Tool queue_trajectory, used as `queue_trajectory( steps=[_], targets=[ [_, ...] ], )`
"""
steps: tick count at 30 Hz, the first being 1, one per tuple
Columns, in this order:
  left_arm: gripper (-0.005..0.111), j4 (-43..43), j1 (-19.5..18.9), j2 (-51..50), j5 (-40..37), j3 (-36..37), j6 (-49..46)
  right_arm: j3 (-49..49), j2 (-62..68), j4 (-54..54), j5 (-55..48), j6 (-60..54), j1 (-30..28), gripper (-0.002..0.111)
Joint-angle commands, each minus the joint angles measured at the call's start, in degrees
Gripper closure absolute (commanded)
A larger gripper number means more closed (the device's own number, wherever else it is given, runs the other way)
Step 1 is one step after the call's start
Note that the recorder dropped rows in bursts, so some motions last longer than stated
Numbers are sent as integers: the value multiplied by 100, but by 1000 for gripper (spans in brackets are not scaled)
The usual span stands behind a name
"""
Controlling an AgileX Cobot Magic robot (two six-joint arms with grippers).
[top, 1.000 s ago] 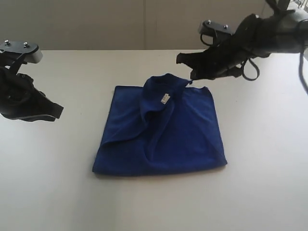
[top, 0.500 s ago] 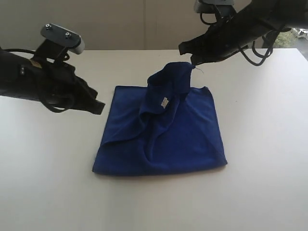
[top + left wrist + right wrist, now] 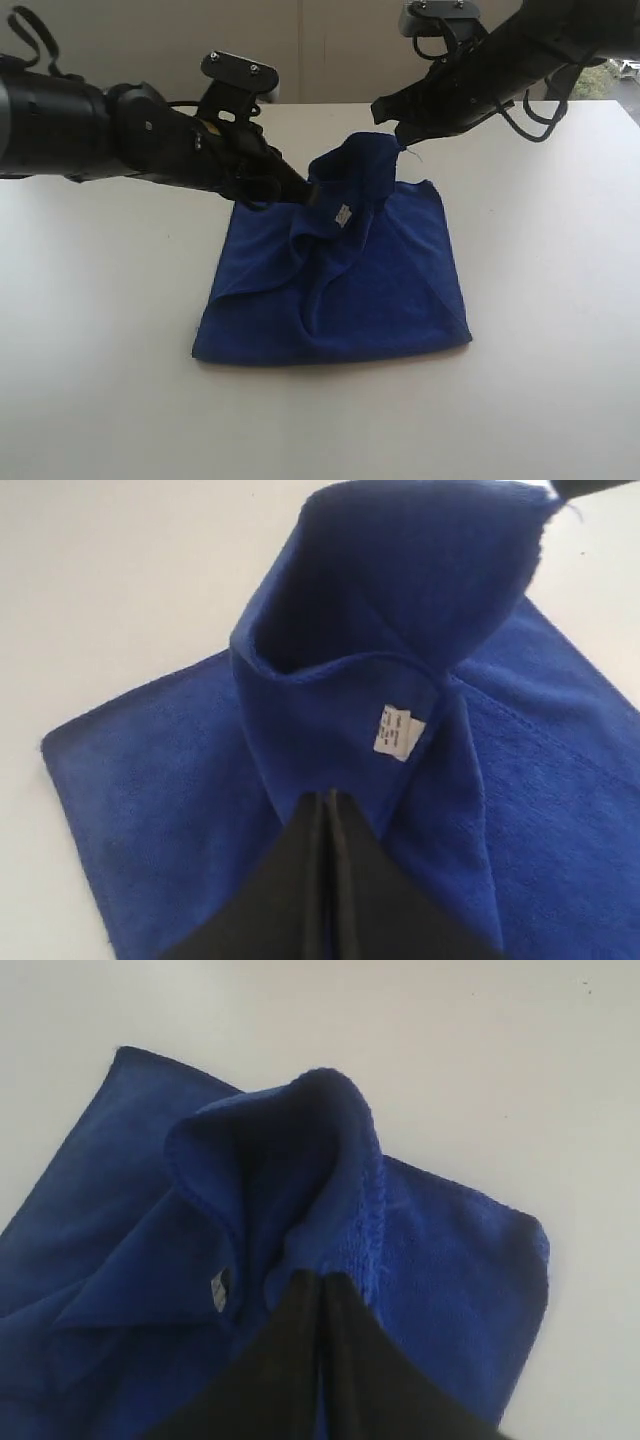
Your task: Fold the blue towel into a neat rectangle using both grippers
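Nearest me the blue towel point(image 3: 340, 300) lies flat on the worktop point(image 3: 100, 380), then rises into a peak, likely for folding over, where the left tool point(image 3: 308, 195), pressed together on a low outstretched arm, noses in beside the white tag point(image 3: 343, 212), while beyond, the right tool point(image 3: 400, 130) pinches the far hem, slanting down.

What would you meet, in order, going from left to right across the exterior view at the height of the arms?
Left arm → left arm's fingers → white tag → right arm's fingers, pinching the blue towel's raised corner → right arm.
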State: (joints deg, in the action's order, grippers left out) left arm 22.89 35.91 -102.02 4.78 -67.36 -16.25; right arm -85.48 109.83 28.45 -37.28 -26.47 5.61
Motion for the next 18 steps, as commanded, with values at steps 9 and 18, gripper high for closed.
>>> queue_trajectory(
  steps=[9, 18],
  targets=[
    [64, -584, 543, -1075, 327, -971, 100, -39, 225, -19, -243, -61, -35, 108],
    [57, -619, 652, -1648, 609, -1208, 110, -39, 225, -19, -231, -61, -35, 108]
  ],
)
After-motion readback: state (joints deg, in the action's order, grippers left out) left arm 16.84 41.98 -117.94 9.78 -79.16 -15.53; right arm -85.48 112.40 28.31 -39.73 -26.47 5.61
